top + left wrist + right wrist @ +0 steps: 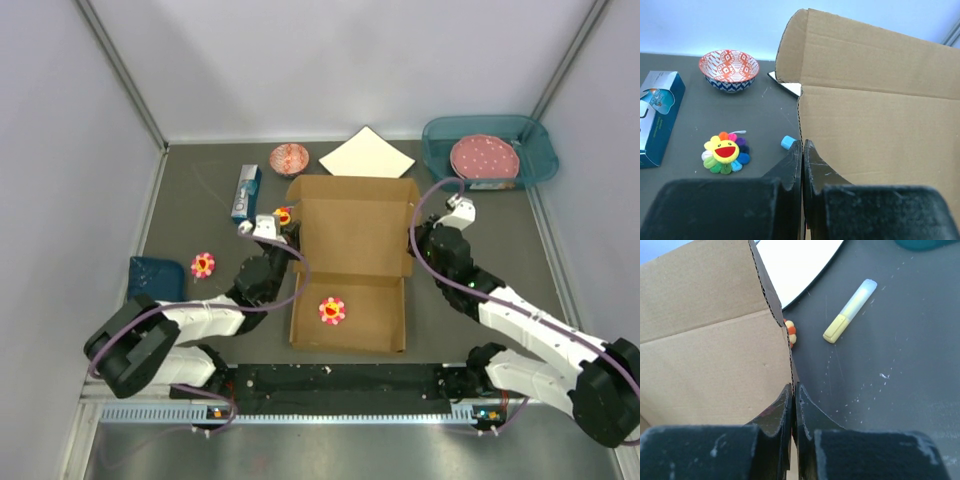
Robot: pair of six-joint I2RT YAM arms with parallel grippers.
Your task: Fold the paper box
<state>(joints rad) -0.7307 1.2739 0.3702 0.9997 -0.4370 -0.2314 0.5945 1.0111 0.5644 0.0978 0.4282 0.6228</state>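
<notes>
Jaws of both arms clamp shut on the paper box (350, 235), flower toy (332, 310) lying inside.

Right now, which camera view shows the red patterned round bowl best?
The left wrist view: the red patterned round bowl is large, its inner pattern and blue outer wall clear. The top external view shows the bowl small, from above. The right wrist view does not show it.

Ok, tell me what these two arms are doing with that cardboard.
They are folding the paper box. The left gripper is shut on its left edge and the right gripper is shut on its right edge, both about halfway along the sheet. The box lies open on the table, not yet closed, and a small flower toy sits on its near panel.
</notes>
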